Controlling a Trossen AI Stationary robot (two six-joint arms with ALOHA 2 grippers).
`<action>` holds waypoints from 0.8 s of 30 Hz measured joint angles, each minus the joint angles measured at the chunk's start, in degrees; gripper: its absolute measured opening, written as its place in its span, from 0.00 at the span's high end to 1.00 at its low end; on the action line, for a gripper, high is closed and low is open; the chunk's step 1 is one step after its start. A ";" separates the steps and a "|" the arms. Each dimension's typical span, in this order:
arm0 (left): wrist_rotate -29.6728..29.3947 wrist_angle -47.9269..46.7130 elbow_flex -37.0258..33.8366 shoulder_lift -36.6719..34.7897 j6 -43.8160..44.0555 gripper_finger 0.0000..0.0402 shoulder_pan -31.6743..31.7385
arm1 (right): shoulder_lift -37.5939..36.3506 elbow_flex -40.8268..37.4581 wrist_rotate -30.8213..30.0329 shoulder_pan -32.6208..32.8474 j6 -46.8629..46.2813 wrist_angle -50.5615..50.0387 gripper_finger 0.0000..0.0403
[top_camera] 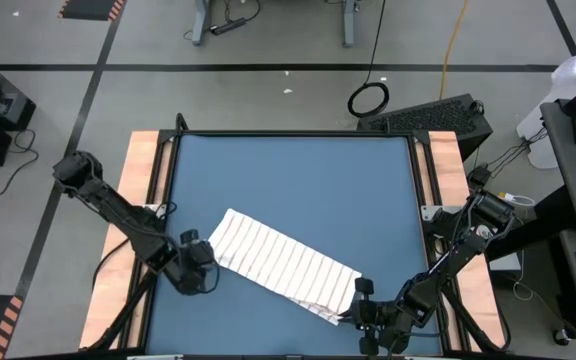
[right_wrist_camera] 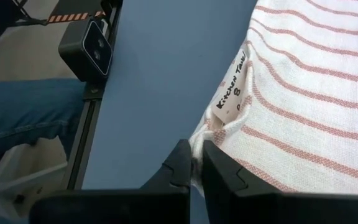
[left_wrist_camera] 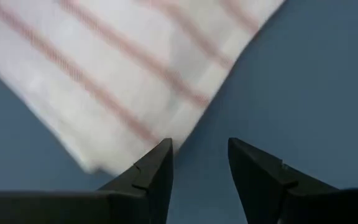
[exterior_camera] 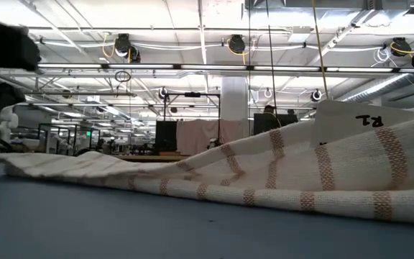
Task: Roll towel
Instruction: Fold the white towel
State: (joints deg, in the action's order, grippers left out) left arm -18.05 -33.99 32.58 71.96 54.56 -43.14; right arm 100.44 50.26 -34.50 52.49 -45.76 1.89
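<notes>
The left tool [top_camera: 201, 262] sits released, fingers apart, just off the towel's [top_camera: 280, 264] left corner near the desk's [top_camera: 298, 175] front-left. The towel lies flat except for its raised right end, slanting across the desk's front half. The right tool [top_camera: 353, 306] is clenched on the towel's right corner beside its label [right_wrist_camera: 232, 92] at the front edge.

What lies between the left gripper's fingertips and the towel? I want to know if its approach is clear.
Only bare blue tabletop: in the left wrist view the open left gripper sits just off the towel edge, nothing between.
</notes>
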 joint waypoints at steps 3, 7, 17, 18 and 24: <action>-2.57 -0.04 0.00 0.04 -0.50 0.60 -0.13 | 0.00 0.00 0.00 0.00 0.08 0.02 0.98; -3.22 -9.52 0.02 0.04 5.75 0.60 0.27 | 0.00 0.00 0.00 0.00 0.05 0.01 0.98; -3.57 -8.74 2.54 0.04 7.87 0.60 -1.71 | 0.00 0.00 -2.74 -0.02 -1.13 -0.04 0.98; -3.75 -7.42 2.68 0.04 7.25 0.60 -2.38 | 0.00 0.00 -2.75 -0.02 -1.35 -0.07 0.98; -10.08 -1.54 2.75 2.03 -0.68 0.60 -6.93 | 0.00 0.00 -2.89 -0.02 -1.53 -0.07 0.98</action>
State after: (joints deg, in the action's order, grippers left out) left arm -28.14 -35.53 35.33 73.99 53.89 -50.07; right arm 100.44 50.26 -37.39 52.47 -47.29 1.83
